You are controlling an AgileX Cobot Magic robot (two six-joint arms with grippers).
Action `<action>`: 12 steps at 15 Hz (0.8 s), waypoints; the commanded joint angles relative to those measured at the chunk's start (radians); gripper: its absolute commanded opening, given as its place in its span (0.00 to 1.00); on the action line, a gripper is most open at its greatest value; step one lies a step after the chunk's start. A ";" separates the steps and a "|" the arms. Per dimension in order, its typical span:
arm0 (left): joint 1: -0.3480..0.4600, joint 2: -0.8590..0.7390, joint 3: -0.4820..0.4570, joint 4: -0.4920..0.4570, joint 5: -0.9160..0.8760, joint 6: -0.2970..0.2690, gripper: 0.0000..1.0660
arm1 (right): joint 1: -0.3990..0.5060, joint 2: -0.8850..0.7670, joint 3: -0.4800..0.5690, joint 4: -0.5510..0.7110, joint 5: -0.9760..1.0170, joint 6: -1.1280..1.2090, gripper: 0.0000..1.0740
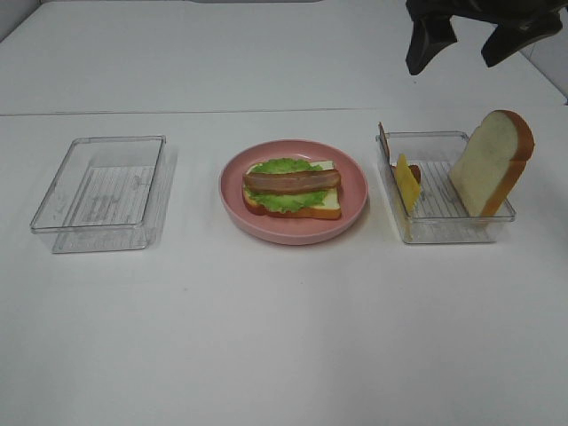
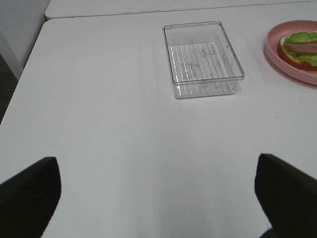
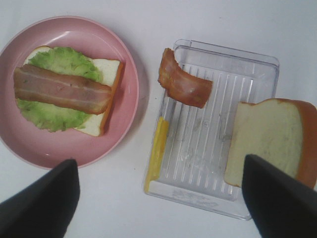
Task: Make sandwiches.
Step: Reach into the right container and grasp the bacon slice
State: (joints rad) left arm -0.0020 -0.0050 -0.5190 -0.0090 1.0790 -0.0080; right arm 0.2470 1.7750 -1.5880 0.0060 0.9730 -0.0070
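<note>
Half-built sandwich (image 1: 292,188) on the pink plate (image 1: 355,200).
High view: right gripper (image 1: 454,55) hangs high near the right tray (image 1: 444,232). Left wrist: left gripper (image 2: 158,203) wide, empty. Right wrist: jaws wide, empty, above bacon strip (image 3: 184,85), cheese slice (image 3: 156,148), bread slice (image 3: 267,141).

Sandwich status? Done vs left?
Done: bottom bread slice, lettuce and bacon strip stacked on the pink plate. In hand: nothing; left hand and right hand both open, empty. Left: cheese slice, spare bacon and top bread slice sit in the right tray.
</note>
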 commanded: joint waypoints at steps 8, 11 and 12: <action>0.004 -0.006 0.002 -0.008 -0.005 -0.001 0.93 | 0.001 0.413 -0.355 0.058 0.072 0.007 0.81; 0.004 -0.006 0.002 -0.008 -0.005 -0.001 0.93 | 0.001 0.473 -0.361 0.070 0.062 0.007 0.81; 0.004 -0.006 0.002 -0.008 -0.005 -0.001 0.93 | 0.001 0.494 -0.361 0.070 0.052 0.007 0.80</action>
State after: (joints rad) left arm -0.0020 -0.0050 -0.5190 -0.0090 1.0790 -0.0080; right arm 0.2470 2.2720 -1.9430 0.0690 1.0270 -0.0070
